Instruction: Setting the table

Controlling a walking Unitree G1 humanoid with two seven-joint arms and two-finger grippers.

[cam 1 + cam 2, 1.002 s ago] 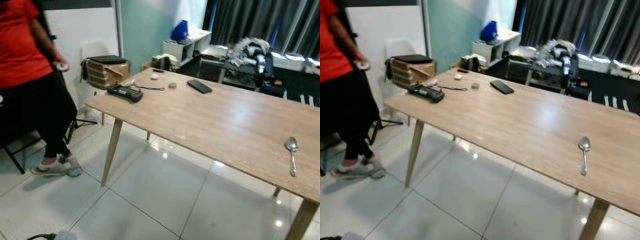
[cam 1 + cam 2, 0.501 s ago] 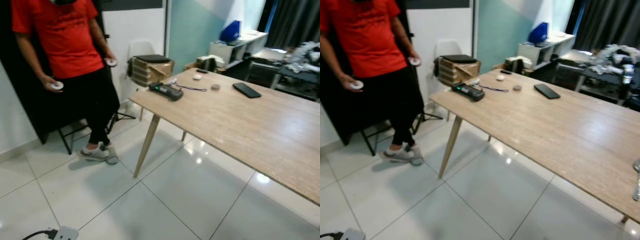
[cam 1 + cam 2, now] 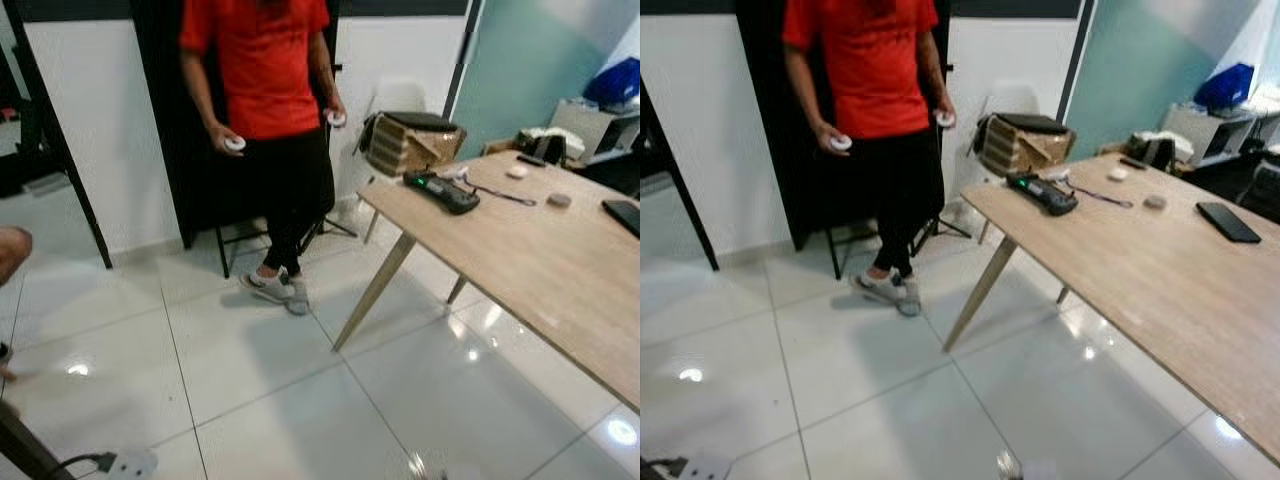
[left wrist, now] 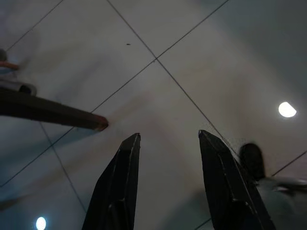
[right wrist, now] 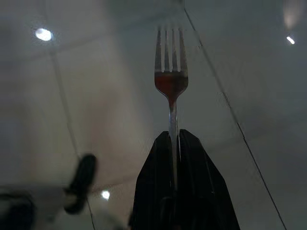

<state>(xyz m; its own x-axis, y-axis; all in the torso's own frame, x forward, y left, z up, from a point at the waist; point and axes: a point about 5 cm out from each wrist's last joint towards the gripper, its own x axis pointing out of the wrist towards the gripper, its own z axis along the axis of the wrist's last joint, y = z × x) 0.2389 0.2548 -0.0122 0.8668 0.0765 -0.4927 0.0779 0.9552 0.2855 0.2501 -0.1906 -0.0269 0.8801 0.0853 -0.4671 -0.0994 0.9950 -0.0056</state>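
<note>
Right pincer (image 5: 173, 143): it is clenched on the handle of a fork (image 5: 171, 81); my arm hangs down and the tines point away from the pincer, over the tiled floor (image 5: 96, 96).
Fork: metal, four tines, held straight between my two black fingers; it touches nothing else.
Left pincer (image 4: 168, 143): released, the two fingers stand apart with nothing between them; it hangs over the floor, near a dark slanted leg (image 4: 53, 112).
Table (image 3: 540, 250): light wood, slanted legs, on my right side and ahead.
On the table: a black handheld device (image 3: 441, 190) with a green light near the corner, a thin cable (image 3: 497, 194), a small white thing (image 3: 516, 172), a small grey round thing (image 3: 559, 200), a black phone (image 3: 1228, 221).
Person (image 3: 265, 90): red shirt, black trousers, stands ahead by the wall, a small white controller in each hand.
Behind the table corner: a cardboard box (image 3: 405, 148) with a dark flat thing on top.
</note>
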